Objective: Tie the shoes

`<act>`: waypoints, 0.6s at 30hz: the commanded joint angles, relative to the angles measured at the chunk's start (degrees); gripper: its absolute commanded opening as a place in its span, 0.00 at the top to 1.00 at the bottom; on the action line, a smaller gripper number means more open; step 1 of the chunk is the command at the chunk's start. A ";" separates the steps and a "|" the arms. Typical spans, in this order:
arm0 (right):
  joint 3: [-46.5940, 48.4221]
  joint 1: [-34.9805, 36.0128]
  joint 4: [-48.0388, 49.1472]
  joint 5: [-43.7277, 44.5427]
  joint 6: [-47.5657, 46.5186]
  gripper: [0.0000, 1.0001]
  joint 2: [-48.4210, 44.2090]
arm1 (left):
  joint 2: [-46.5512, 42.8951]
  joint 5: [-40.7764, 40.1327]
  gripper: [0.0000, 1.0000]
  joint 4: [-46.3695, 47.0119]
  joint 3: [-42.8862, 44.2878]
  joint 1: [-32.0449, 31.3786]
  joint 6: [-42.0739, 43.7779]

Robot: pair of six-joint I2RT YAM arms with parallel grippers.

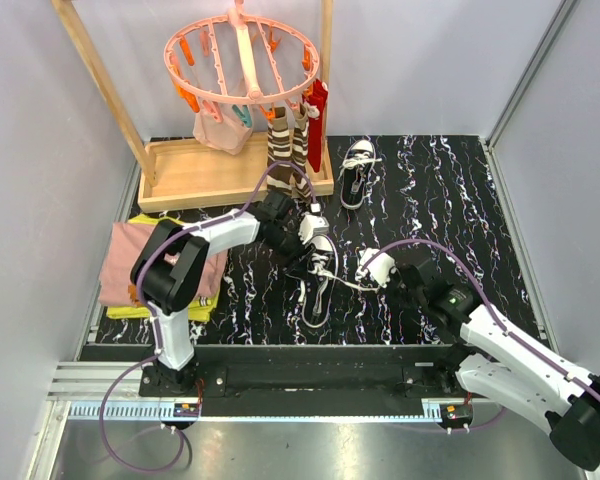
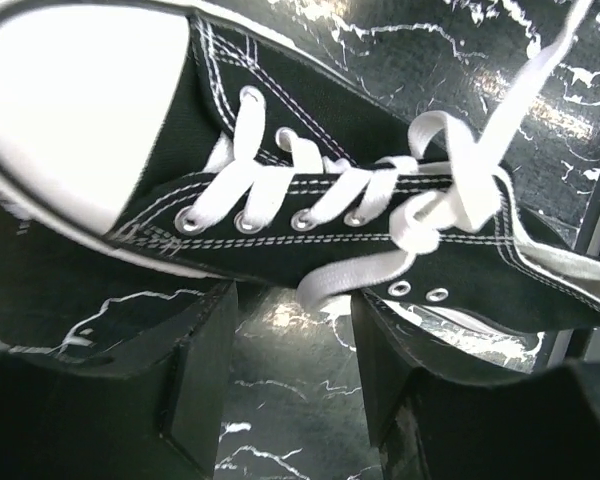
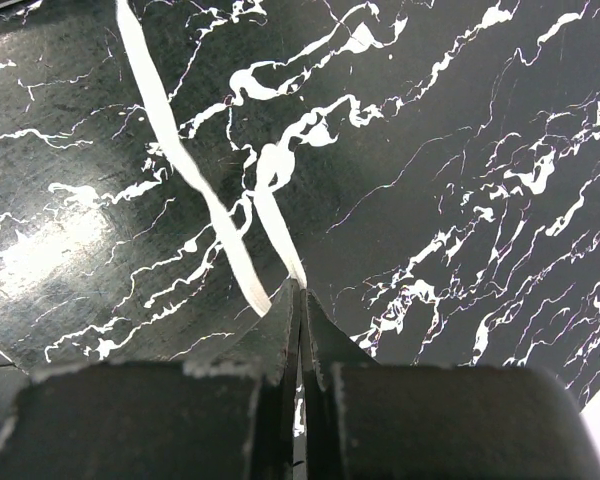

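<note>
One black shoe with a white toe cap lies mid-table, toe toward the back; in the left wrist view this shoe fills the upper frame, its laces crossed in a loose knot. A second shoe stands at the back. My left gripper sits at the near shoe's left side. Seen from its own wrist, the left gripper is open, a lace loop just beyond its tips and nothing between them. To the shoe's right, my right gripper is shut on a white lace drawn out over the mat.
A wooden rack stands at the back left with a pink peg hanger, brown striped socks and a red sock. Folded pink and yellow clothes lie at the left edge. Grey walls close both sides.
</note>
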 commanded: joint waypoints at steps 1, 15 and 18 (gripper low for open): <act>2.25 -0.12 2.14 0.84 0.55 1.00 0.39 | 2.60 3.05 0.51 -2.32 3.76 -0.44 -0.77; -0.91 -0.20 4.68 8.92 -1.82 1.00 0.40 | -15.67 -1.25 1.00 -7.93 -6.95 4.12 3.35; -2.23 -0.20 4.86 10.24 -3.14 1.00 -1.00 | -18.75 -3.45 1.00 -11.70 -8.53 8.77 5.90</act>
